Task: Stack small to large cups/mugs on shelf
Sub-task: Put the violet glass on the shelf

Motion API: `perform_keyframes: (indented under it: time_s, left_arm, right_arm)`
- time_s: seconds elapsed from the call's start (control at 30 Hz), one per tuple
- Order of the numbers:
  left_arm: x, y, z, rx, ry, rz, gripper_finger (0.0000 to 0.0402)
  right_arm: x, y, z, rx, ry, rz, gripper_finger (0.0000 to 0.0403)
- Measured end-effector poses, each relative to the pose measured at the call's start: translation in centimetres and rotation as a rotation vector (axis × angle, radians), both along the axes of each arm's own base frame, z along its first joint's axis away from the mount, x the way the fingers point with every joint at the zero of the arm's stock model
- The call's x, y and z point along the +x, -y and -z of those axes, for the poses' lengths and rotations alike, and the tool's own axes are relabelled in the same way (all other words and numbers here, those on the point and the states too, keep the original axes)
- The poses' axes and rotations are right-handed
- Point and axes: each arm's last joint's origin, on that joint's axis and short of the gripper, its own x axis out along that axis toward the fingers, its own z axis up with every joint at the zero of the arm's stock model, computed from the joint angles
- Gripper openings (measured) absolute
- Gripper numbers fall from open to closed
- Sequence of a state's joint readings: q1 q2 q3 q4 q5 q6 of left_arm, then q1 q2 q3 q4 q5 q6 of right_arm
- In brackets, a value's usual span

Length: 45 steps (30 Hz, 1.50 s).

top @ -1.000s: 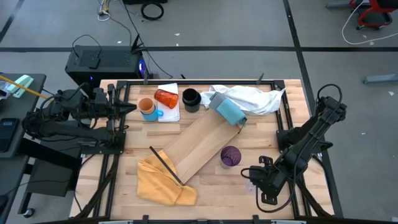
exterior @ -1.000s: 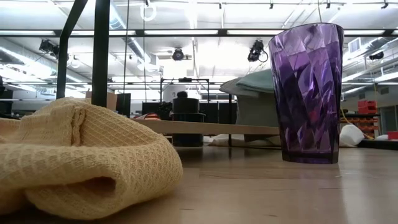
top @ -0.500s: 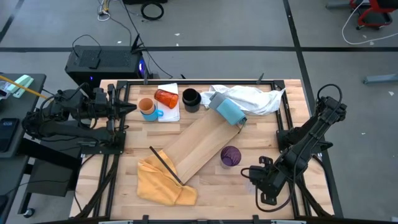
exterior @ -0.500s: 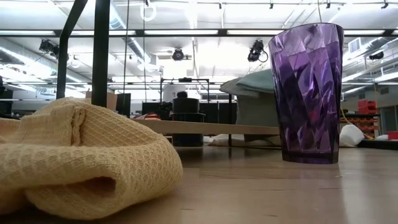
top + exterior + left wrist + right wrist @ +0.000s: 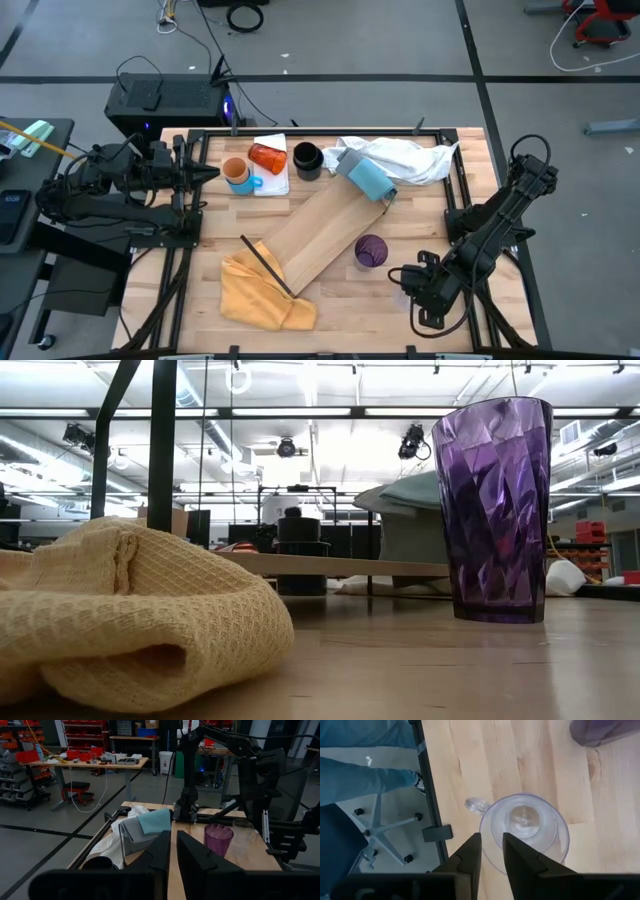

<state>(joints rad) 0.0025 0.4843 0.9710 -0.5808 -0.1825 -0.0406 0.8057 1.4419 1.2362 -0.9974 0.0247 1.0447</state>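
The right gripper (image 5: 491, 851) is seen slightly parted above a clear mug (image 5: 525, 831), nothing grasped, near the table's front edge. The purple cup (image 5: 371, 250) stands just beside the shelf (image 5: 322, 236). The left gripper (image 5: 173, 851) is held nearly closed, empty. Only the right wrist view shows the mug clearly.

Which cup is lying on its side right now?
The red-orange tumbler on the white pad; the purple cup, black mug and orange cup stand upright.

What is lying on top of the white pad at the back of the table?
On the white pad, a translucent red-orange tumbler lies tipped over, and an orange cup in a blue mug sits at its edge. The pad's surface beneath them is covered.
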Motion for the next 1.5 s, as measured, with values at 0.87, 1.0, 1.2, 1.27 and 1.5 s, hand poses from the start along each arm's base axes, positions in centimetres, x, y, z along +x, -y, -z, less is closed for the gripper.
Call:
perform_keyframes:
  time_s: [0.87,1.0,1.2,1.27,1.5]
  left_arm:
    - [0.0,0.0,0.0,0.0,0.001,0.0,0.0047]
    - [0.0,0.0,0.0,0.0,0.0,0.0,0.0048]
    - [0.0,0.0,0.0,0.0,0.0,0.0,0.0047]
    - [0.0,0.0,0.0,0.0,0.0,0.0,0.0046]
    - [0.0,0.0,0.0,0.0,-0.001,0.0,0.0051]
  right_arm:
    - [5.7,9.5,-2.4,-0.11,0.326,-0.468,0.0088]
    - [6.0,10.4,-2.3,-0.068,0.315,-0.494,0.0107]
    - [6.0,10.9,-2.2,-0.083,0.31,-0.528,0.016]
    - [6.1,10.9,-2.1,-0.09,0.307,-0.526,0.0176]
    - [6.7,10.4,-0.9,-0.11,0.264,-0.588,0.0204]
